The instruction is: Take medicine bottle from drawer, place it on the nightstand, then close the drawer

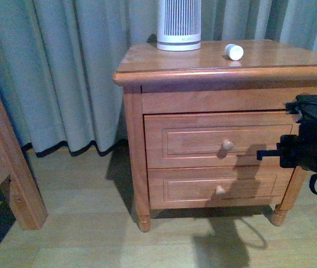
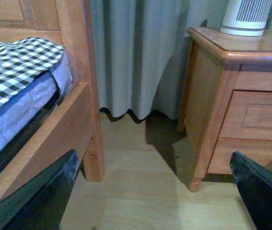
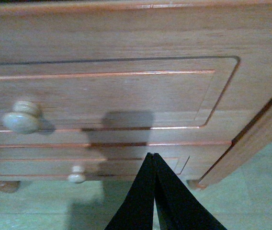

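Hovering close before the shut drawer (image 1: 225, 139), the right gripper (image 3: 153, 155) has its black fingers pressed together on nothing. Left gripper (image 2: 155, 191) hangs spread wide over the floor. Farther back, the medicine bottle (image 1: 234, 52), small, white, capped, lies tipped over on the nightstand (image 1: 147, 61) near a ribbed white device (image 1: 179, 25).

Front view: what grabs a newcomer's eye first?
The orange-brown nightstand fills the frame, both drawers looking shut. On its top the tiny white medicine bottle lies on its side, right of a tall white slatted cylinder. At the right edge the black right gripper hangs in front of the upper drawer, jaws closed on nothing.
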Controlling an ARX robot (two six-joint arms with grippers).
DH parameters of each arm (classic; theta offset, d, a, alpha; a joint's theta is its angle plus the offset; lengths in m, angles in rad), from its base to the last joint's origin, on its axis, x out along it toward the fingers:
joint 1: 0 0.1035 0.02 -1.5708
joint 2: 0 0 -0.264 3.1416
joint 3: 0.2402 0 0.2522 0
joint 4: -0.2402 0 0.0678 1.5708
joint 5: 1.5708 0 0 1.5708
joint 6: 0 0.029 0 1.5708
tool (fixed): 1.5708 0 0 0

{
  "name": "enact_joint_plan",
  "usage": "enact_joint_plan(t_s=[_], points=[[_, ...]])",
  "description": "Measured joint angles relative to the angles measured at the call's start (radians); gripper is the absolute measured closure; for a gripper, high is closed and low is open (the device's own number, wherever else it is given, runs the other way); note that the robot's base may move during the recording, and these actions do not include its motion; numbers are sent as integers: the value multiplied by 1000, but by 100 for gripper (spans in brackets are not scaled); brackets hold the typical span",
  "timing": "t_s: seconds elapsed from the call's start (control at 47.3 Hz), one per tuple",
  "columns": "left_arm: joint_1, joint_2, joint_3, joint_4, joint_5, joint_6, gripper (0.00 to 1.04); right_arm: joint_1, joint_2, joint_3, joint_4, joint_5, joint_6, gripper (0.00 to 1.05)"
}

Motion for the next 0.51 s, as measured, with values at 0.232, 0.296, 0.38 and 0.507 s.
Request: enact_joint_plan(t_s=[0.232,0.296,0.38,0.507], points=[[0,0,0,0,0,0,7,3,-456,-210,-124,-48,132,102],[0,0,0,0,0,0,7,-3,-584,-244,-160,-61,138,102],[0,0,0,0,0,0,7,-15,-803,-303,-215,-94,146,102],[0,0,0,0,0,0,7,-37,-1126,-403,-311,-139,146,89]])
